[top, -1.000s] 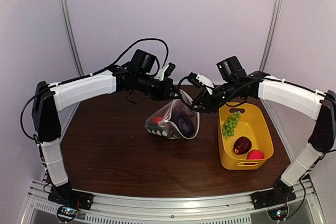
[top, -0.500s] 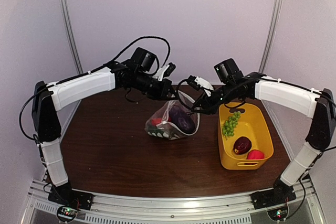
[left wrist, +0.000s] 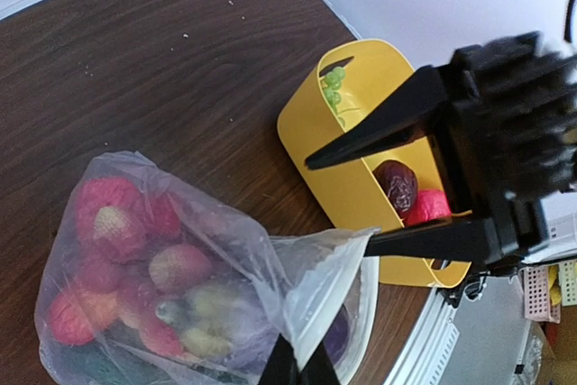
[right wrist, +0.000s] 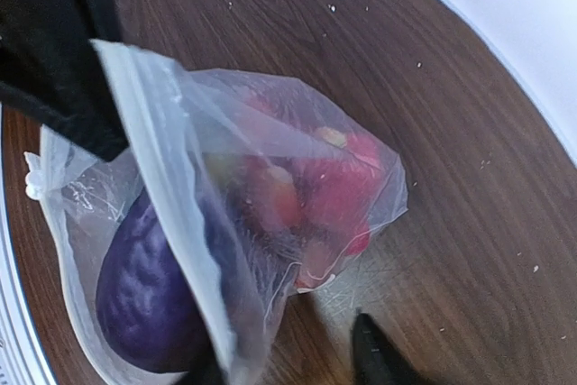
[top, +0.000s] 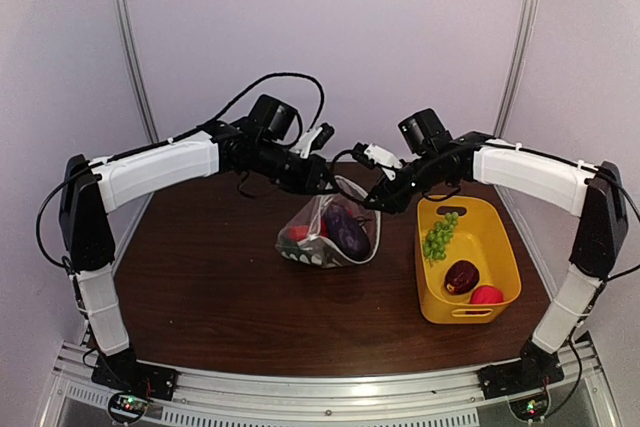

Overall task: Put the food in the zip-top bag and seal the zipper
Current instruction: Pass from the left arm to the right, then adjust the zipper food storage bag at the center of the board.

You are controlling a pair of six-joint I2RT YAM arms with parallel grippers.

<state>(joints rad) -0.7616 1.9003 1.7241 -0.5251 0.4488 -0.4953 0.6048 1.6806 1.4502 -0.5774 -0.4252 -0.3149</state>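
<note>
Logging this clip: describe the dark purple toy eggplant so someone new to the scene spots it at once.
On the dark wooden table, find the clear floppy plastic bag at its middle, beside the yellow plastic tub. The dark purple toy eggplant lies inside at the end nearer the tub: large, oblong, unlike the small red and pink pieces beside it.

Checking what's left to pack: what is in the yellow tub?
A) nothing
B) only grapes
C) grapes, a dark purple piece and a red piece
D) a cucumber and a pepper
C: the tub holds grapes, a dark purple piece and a red piece, all outside the bag.
</note>
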